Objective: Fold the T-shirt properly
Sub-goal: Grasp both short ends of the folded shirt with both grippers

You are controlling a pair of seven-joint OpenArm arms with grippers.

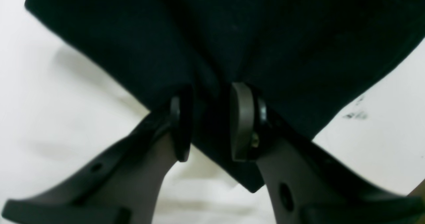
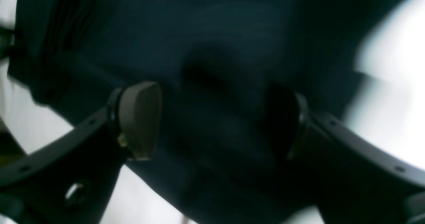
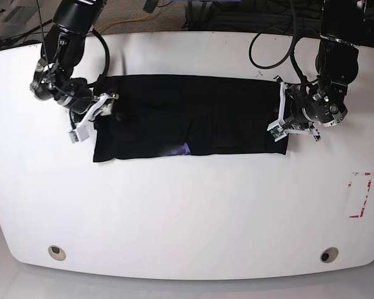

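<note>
The T-shirt [image 3: 193, 118] lies on the table [image 3: 187, 212] between 2 grippers.

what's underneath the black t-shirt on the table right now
The black cloth T-shirt, folded into a long strip, lies on the white table, which shows all around it. A sliver of purple print peeks out at its front edge. The rest of the underside is covered.

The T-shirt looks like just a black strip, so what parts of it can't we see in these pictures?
- T-shirt print: base view, folded under; only a purple sliver shows.
- Sleeves and collar: base view, hidden in the folds.
- Right wrist view: blurred, so the cloth between the right gripper fingers lacks detail.
- Left wrist view: the shirt is cut off by the top edge behind the left gripper.
</note>
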